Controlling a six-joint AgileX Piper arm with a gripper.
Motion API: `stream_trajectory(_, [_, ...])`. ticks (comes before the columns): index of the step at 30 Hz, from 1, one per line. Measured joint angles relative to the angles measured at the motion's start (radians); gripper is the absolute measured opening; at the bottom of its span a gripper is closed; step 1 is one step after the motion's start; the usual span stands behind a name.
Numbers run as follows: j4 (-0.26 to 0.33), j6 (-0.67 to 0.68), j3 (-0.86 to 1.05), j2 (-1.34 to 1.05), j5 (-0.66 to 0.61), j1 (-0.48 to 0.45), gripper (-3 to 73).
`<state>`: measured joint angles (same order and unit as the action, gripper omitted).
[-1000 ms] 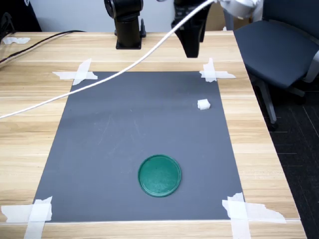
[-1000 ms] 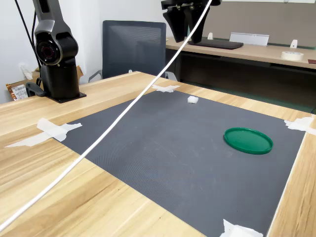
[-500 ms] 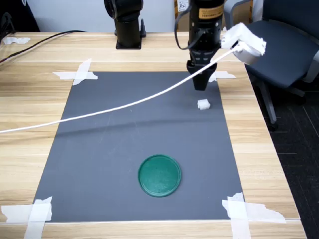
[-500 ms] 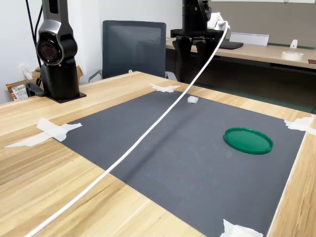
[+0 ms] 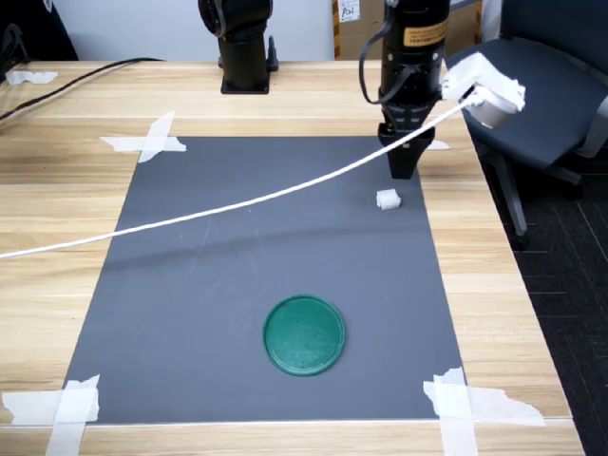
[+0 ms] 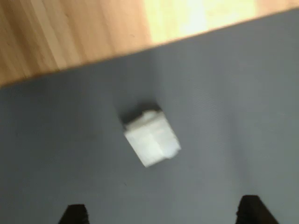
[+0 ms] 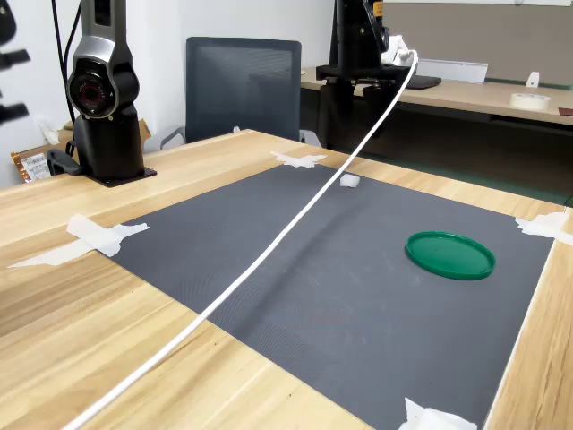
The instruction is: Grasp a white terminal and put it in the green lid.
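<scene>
White terminal (image 6: pixel 152 138): small blocky cube, tilted on grey mat (image 6: pixel 233 93)

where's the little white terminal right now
In the first exterior view the white terminal sits on the grey mat near its upper right corner, just below the gripper.

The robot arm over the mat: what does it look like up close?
A glossy black tubular arm carrying a small yellow label, tapering down to a narrow black gripper with dark fingers. A white rounded plastic camera housing sits beside the wrist, trailing a long white cable.
</scene>
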<state>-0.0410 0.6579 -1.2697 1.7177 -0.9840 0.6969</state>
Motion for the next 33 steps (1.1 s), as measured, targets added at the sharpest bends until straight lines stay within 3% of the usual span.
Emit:
stream_trajectory(7, [-0.052, -0.029, 0.0, 0.064, -0.004, 0.0, 61.2])
stream_trajectory(28, [-0.028, 0.036, 0.0, 0.181, 0.02, 0.0, 61.0])
stream_trajectory(33, [-0.028, 0.036, 0.0, 0.183, 0.027, 0.0, 54.4])
